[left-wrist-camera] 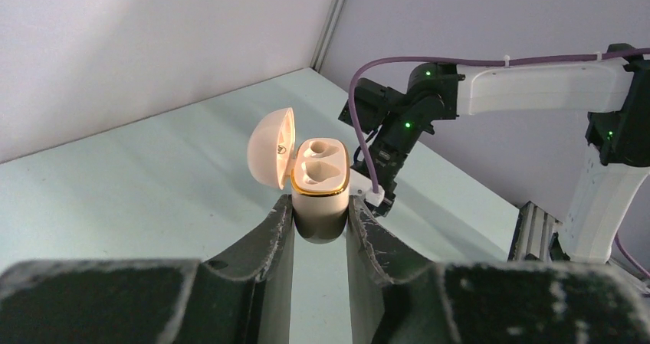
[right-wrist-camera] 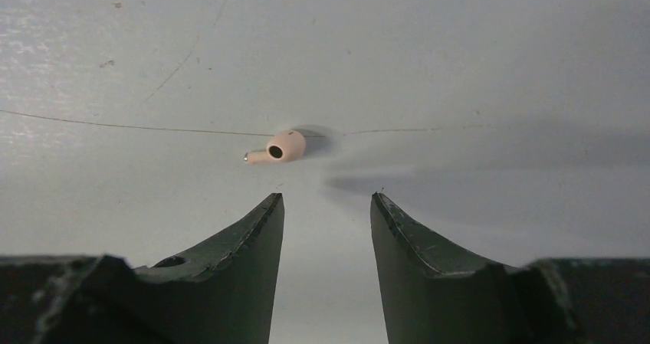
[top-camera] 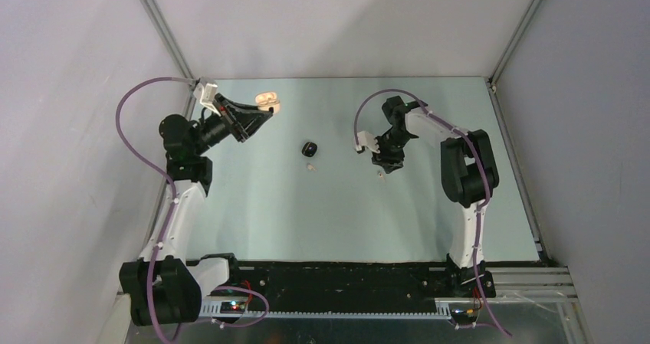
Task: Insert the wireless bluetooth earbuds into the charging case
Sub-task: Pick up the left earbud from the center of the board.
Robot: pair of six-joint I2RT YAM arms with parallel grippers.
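From above, our left gripper (top-camera: 259, 113) is clamping the rounded cream charging case (top-camera: 266, 100) at the upper left, and our right gripper (top-camera: 385, 162) is hovering right of centre over a pale cream earbud (top-camera: 381, 175); a small black case (top-camera: 309, 148) and a second pale bud (top-camera: 310, 165) are lying mid-frame. At the left wrist, the case is gaping, both sockets empty. At the right wrist, our jaws are standing apart, short of the bud on the pale table (right-wrist-camera: 460, 68): nothing inserted yet, we are judging

We see the open case (top-camera: 267, 99) far left, the second case (top-camera: 309, 147) mid-table, the left earbud (top-camera: 310, 166) just nearer, the right earbud (top-camera: 380, 175) further right.
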